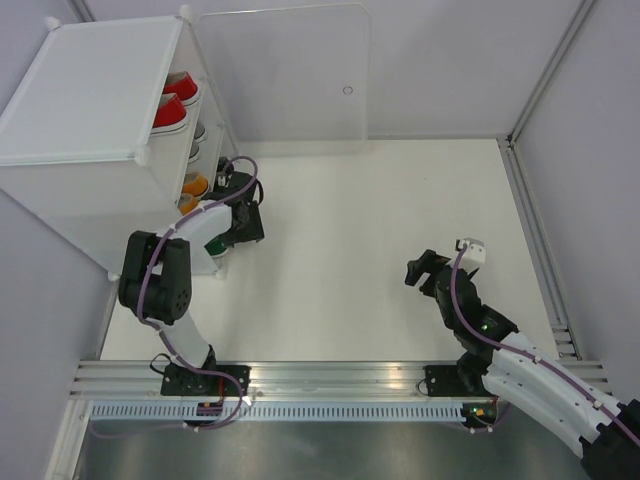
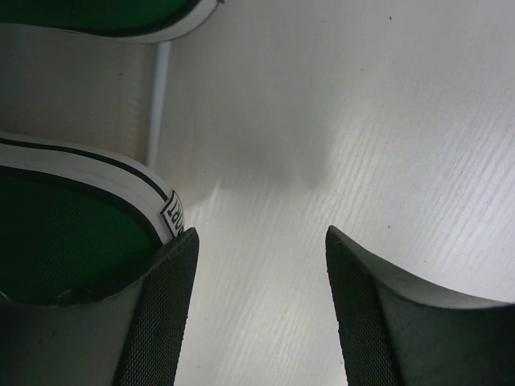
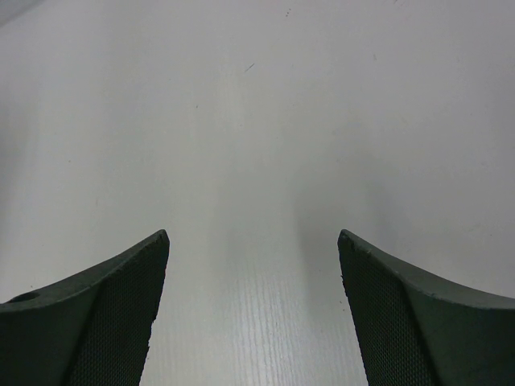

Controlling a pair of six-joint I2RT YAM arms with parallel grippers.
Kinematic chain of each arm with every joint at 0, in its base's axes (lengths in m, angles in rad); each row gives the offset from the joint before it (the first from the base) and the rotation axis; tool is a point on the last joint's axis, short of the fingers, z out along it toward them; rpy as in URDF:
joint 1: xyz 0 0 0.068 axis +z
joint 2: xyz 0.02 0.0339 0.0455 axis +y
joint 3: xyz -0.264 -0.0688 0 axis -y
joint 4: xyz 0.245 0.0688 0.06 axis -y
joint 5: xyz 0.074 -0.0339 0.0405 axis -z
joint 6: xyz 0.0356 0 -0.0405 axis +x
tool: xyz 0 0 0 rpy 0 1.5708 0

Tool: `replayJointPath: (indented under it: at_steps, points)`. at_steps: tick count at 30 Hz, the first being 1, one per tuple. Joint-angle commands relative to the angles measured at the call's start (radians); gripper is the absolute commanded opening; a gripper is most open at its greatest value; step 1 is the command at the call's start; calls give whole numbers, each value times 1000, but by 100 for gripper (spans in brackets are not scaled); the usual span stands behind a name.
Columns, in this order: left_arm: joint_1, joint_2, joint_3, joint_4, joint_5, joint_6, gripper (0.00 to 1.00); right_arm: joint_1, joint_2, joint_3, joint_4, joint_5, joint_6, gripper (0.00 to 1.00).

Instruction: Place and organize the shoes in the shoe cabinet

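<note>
Left claw (image 2: pixel 261 235) open and empty, green shoe (image 2: pixel 64 241) just beside one finger at cabinet (image 1: pixel 90 95) mouth; probably seating it, next needs a clean back-out; right claw (image 3: pixel 253 235) open, idle.

The left arm (image 1: pixel 165 265) reaches to the shoe cabinet (image 1: pixel 90 95) front, left gripper (image 1: pixel 240 218) parted. Well away from the cabinet, the right gripper (image 1: pixel 420 268) gapes wide.
</note>
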Motion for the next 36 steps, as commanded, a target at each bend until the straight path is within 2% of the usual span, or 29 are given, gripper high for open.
replayJointPath:
  at_steps: [1,17,27,32,36]
  points:
    - [53,-50,4,-40,-91,55,69,3,4,2,42,0,-7,89]
    - [102,-44,-28,-113,-145,19,70,3,15,4,46,-16,-10,89]
    - [104,1,-25,-112,-78,22,73,3,30,8,48,-26,-16,89]
    - [87,-68,-33,-113,-5,8,76,3,49,13,49,-30,-16,89]
    - [21,-120,-4,-113,28,-3,78,4,61,14,55,-36,-18,89]
